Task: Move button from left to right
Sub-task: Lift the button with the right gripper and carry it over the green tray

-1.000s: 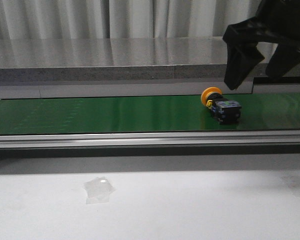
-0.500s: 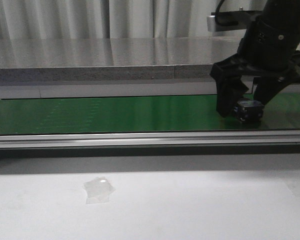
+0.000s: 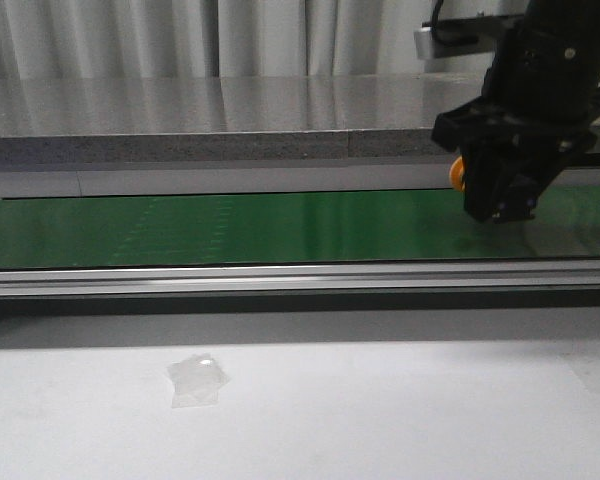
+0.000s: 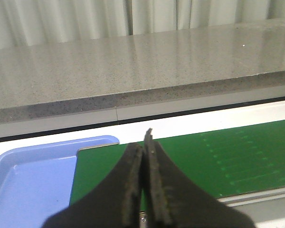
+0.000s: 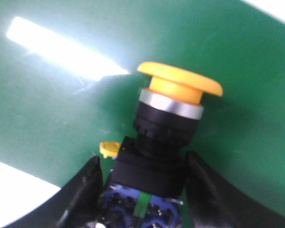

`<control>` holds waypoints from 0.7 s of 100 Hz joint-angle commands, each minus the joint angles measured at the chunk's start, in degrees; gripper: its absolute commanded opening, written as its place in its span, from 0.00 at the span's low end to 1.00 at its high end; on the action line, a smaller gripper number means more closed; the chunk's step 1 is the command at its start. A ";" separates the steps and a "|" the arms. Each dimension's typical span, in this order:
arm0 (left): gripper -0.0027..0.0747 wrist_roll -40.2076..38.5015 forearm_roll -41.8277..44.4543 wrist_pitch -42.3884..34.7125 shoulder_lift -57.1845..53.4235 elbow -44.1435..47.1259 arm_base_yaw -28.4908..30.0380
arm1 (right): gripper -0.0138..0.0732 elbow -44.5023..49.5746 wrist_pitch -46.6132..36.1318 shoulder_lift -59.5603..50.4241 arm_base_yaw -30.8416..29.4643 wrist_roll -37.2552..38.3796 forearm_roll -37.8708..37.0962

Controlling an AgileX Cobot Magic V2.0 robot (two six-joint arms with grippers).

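The button [image 5: 167,124] has an orange-yellow cap [image 3: 457,175], a silvery collar and a black blocky body. My right gripper [image 5: 143,161] is shut on that body, one finger on each side, with the cap pointing away from the wrist. In the front view the right gripper [image 3: 500,205] holds it just above the right part of the green belt [image 3: 230,225], and only the cap's edge shows past the fingers. My left gripper [image 4: 143,145] is shut with nothing in it, above the belt's [image 4: 237,156] left end. It is out of the front view.
A blue tray [image 4: 23,185] lies at the belt's left end. A grey stone ledge [image 3: 180,120] runs behind the belt and an aluminium rail [image 3: 280,278] along its front. A scrap of clear plastic [image 3: 198,380] lies on the white table.
The right gripper came down over the button lying on the belt, shut on its body and has raised it slightly. The button moved rightward with the belt beforehand.
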 commanded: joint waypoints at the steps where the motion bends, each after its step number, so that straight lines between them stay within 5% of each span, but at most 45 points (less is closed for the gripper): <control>1: 0.01 -0.64 -0.82 -4.43 0.38 -1.71 -0.54 | 0.36 -4.25 1.16 -4.44 -0.96 -0.40 -3.51; 38: 0.01 -0.64 -0.82 -4.43 0.38 -1.71 -0.54 | 0.36 -8.87 1.33 -6.00 -17.62 -3.56 -4.60; 70: 0.01 -0.64 -0.82 -4.43 0.38 -1.71 -0.54 | 0.36 -8.87 -2.55 -5.87 -31.43 -16.15 -3.47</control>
